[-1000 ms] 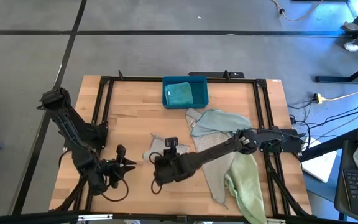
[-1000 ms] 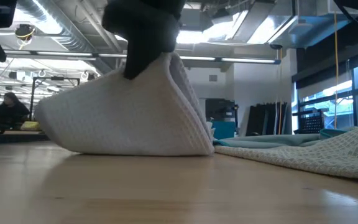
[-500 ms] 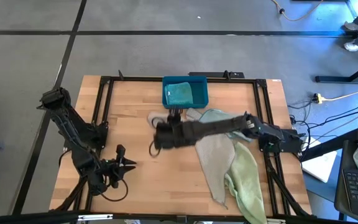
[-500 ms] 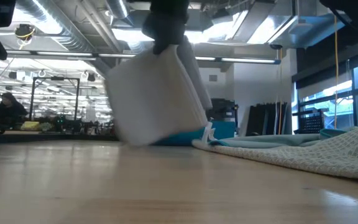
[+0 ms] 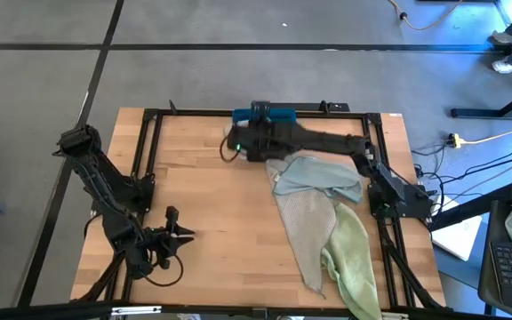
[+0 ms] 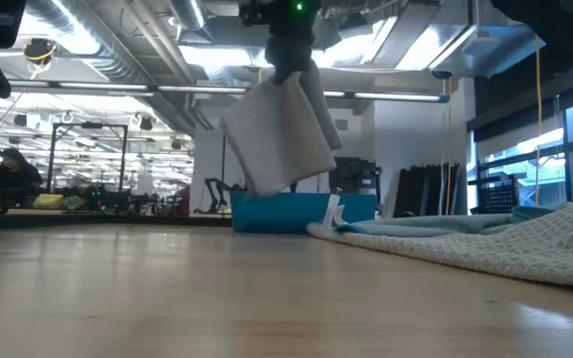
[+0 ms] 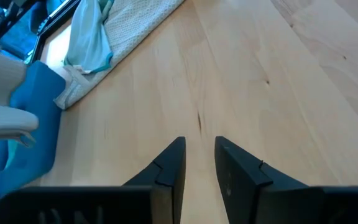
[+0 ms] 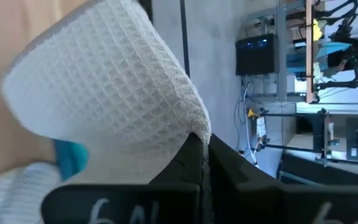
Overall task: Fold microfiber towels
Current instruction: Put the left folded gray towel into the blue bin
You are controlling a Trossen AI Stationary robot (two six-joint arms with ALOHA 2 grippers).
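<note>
Your right gripper (image 6: 288, 62) is pinching a folded pale grey towel (image 6: 279, 134) between pressed-together fingers (image 8: 194, 162), and that towel is hanging clear of the table, just above the teal-blue bin (image 6: 291, 212) at the far edge. In the right wrist view the folded waffle-weave towel (image 8: 104, 81) is curling over the fingertips. From above, the right arm (image 5: 327, 142) is reaching across the back of the table and is covering most of the bin (image 5: 278, 114), so you cannot tell what is lying inside it.

Your left gripper (image 5: 185, 235) is waiting near the front left corner of the table (image 5: 203, 204), its fingers (image 7: 169, 171) standing slightly apart and holding nothing, just over bare wood.

Counting the loose cloths, you are seeing three more besides the held one: a pale blue towel (image 5: 318, 173) lying crumpled just in front of the bin, a second pale grey-beige towel (image 5: 302, 227) spreading from under it toward the front edge, and a pale green towel (image 5: 349, 262) bunched at the right front, partly draping past the table's edge. These three are overlapping each other in one heap on the right half.

In the low view a seated person (image 6: 13, 179) is showing far off in the room behind.
</note>
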